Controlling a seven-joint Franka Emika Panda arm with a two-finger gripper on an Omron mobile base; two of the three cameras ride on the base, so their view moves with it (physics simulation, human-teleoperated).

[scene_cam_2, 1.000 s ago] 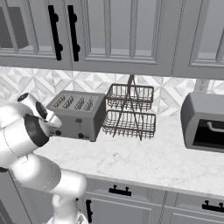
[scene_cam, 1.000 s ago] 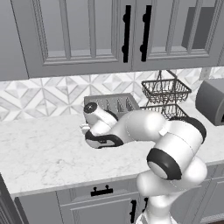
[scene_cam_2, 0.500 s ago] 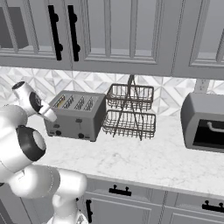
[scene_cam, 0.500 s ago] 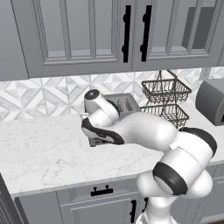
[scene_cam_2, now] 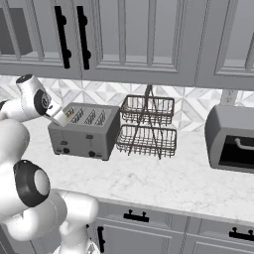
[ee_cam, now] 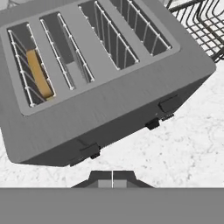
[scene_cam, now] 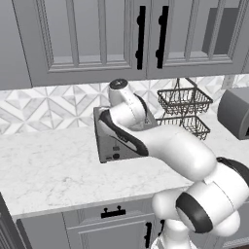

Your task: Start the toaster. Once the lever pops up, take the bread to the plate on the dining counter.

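Note:
The grey four-slot toaster (ee_cam: 109, 109) lies just below my hand, seen from above. The bread (ee_cam: 39, 76), a tan slice, sits low in the leftmost slot. Small dark levers and knobs show along the toaster's front face. My gripper (ee_cam: 112, 178) is shut and empty, and it hovers just off that front face. From the right base view, the gripper (scene_cam_2: 62, 119) hangs over the left top corner of the toaster (scene_cam_2: 84, 134). From the left, my arm covers most of the toaster (scene_cam: 109, 143). The plate and the dining counter are out of view.
A two-tier black wire basket rack (scene_cam_2: 148, 126) stands right beside the toaster on the marble worktop (scene_cam_2: 163, 181). A grey toaster oven (scene_cam_2: 233, 139) sits farther right. Grey wall cabinets (scene_cam: 97, 39) hang overhead, and drawer fronts run below the worktop edge.
My hand has risen from low in front of the toaster to above its left front corner. The gripper has stayed shut. The toaster, rack and oven have not moved.

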